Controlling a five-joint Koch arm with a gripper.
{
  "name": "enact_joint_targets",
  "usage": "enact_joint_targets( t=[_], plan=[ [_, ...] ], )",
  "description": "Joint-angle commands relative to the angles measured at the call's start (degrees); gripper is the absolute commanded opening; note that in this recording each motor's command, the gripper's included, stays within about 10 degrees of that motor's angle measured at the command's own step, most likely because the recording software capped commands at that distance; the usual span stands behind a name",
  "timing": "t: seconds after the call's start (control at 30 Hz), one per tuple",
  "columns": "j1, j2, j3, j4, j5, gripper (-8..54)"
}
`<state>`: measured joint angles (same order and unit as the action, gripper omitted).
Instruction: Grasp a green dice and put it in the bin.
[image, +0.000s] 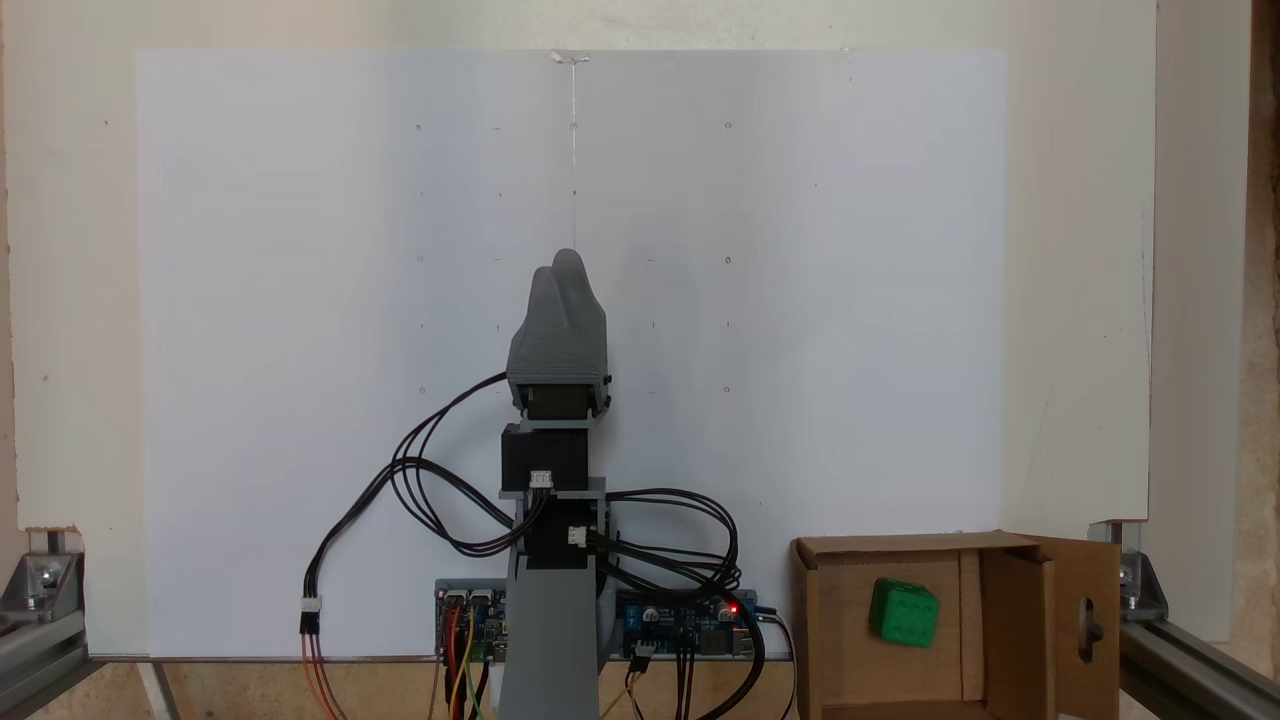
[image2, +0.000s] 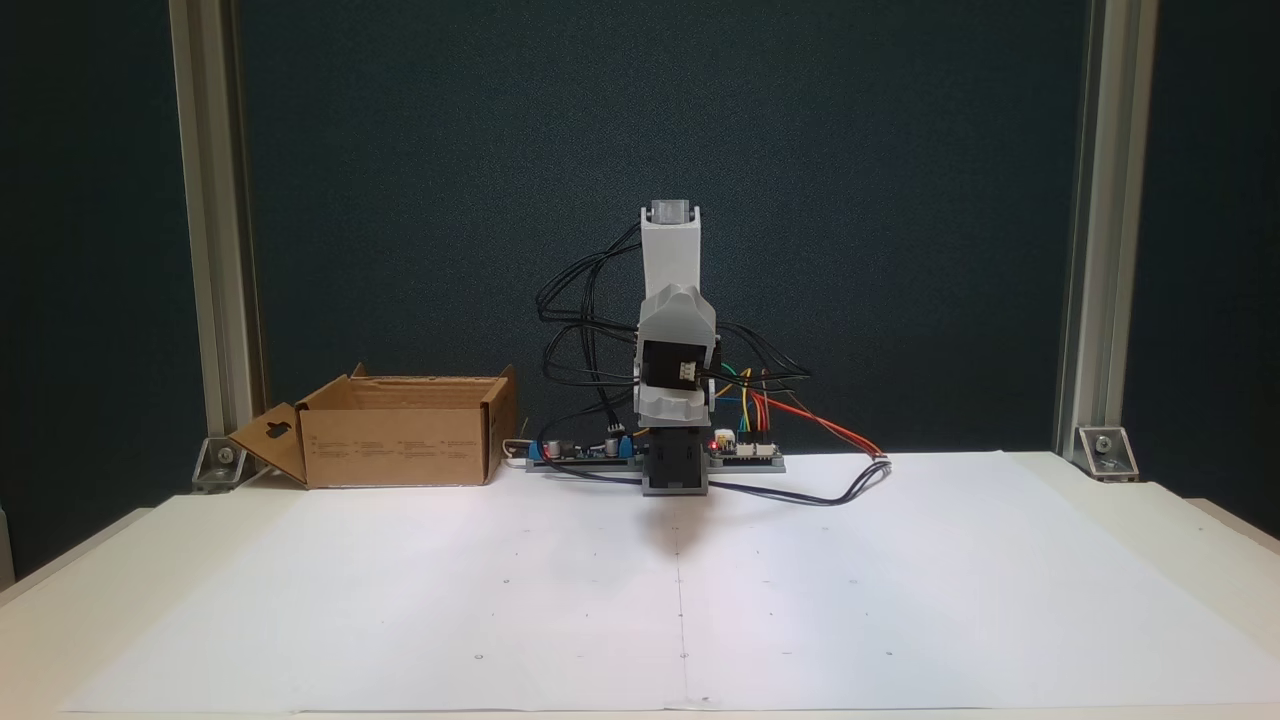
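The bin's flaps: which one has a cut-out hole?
The side flap of the bin, folded outward on the right in a fixed view, has the handle hole; the other flaps are uncut.

White paper sheet (image: 300, 300) on the table (image2: 60, 620), aluminium frame posts (image2: 205, 200) at its corners.

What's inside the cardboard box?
The green dice lies on the bin's floor, seen from above. In a fixed view from the front, the bin's wall hides its inside.
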<state>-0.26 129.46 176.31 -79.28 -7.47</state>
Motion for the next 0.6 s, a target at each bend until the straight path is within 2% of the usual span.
enact_joint_targets(
  t=[0.0,0.57],
  plan=[
    [-0.2,6.1,2.9,-3.6,2.1,44.5],
    [-1.3,6.1,2.9,-3.6,2.2,44.5]
  ],
)
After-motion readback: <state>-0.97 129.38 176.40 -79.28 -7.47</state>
